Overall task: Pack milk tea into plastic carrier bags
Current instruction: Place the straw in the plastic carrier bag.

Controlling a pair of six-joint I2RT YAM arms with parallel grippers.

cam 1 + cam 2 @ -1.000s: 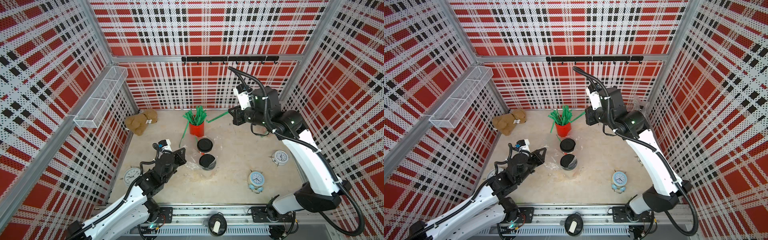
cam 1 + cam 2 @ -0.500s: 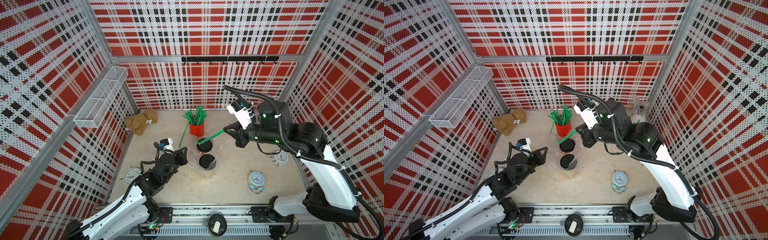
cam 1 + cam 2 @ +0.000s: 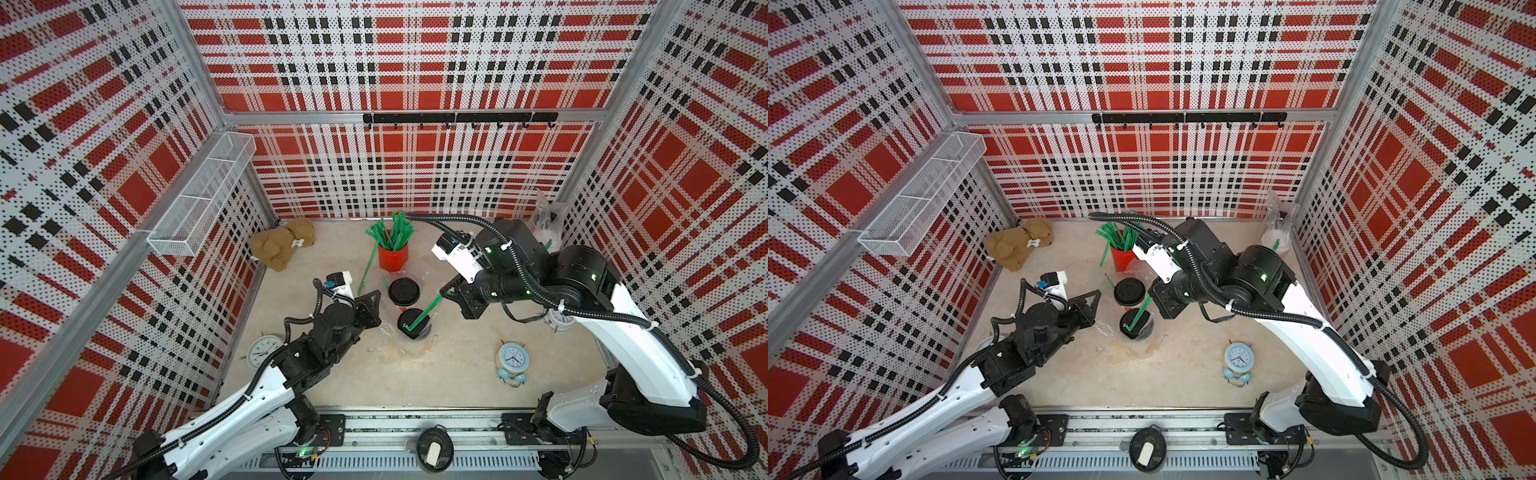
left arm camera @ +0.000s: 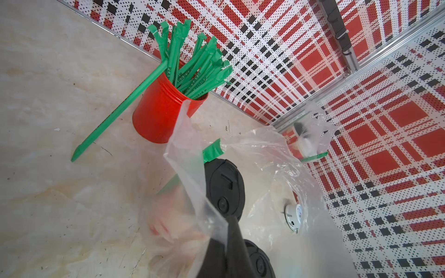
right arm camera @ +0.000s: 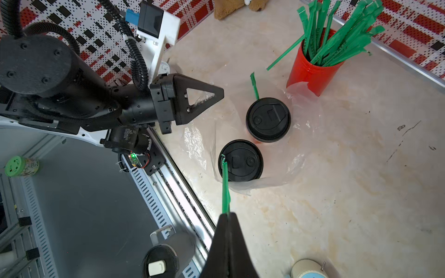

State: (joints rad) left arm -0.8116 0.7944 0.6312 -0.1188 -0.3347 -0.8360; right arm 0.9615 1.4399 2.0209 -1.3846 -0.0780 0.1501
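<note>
Top views: right end effector (image 3: 445,293) grips straw (image 3: 430,307) over bagged milk tea (image 3: 422,328); left end effector (image 3: 376,305), nine o'clock, pinches plastic carrier bag (image 5: 284,175) open.

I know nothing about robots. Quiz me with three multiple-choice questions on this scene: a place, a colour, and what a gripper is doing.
1. The straw can stands: A between the middle cups and the back wall; B in the wire basket; C beside the blue clock.
2. The lids of the cups in the bag are: A white; B black; C green.
3. The right gripper is: A open; B shut on a straw; C shut on a cup.
Key: A, both top views show it beyond the cups; B, both lids are black; B, its jaws pinch the green straw.
</note>
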